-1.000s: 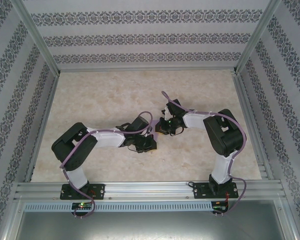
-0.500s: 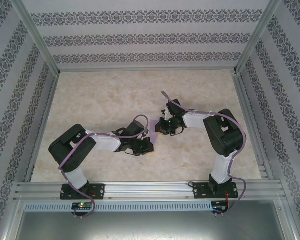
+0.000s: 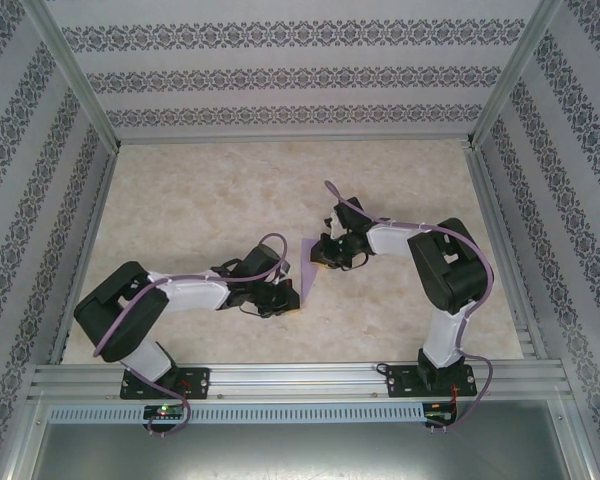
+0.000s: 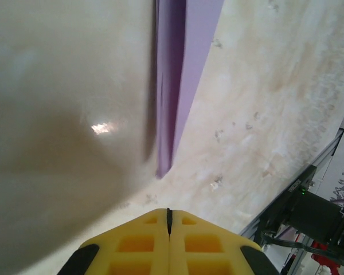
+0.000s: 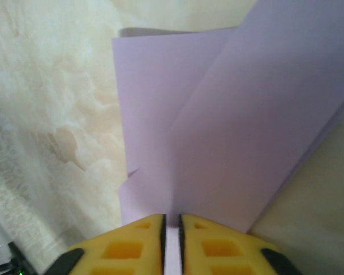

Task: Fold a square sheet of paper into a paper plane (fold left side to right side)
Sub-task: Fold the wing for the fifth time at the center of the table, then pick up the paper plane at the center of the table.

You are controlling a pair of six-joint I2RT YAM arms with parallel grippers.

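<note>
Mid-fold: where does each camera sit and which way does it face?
Top external: above and behind, looking down at the table; both arms, purple paper between.
Left wrist: low, looking along the table at the paper's tip; left gripper shut.
Right wrist: close above the paper; right gripper slightly open.
Shared: all three see the paper.

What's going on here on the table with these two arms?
The two arms are working on a lilac paper plane lying on the marble-look table. The right gripper has its jaws a slit apart over the paper's face; whether it pinches is unclear. The left gripper is shut and empty, just short of the plane's pointed tip, not touching it.
</note>
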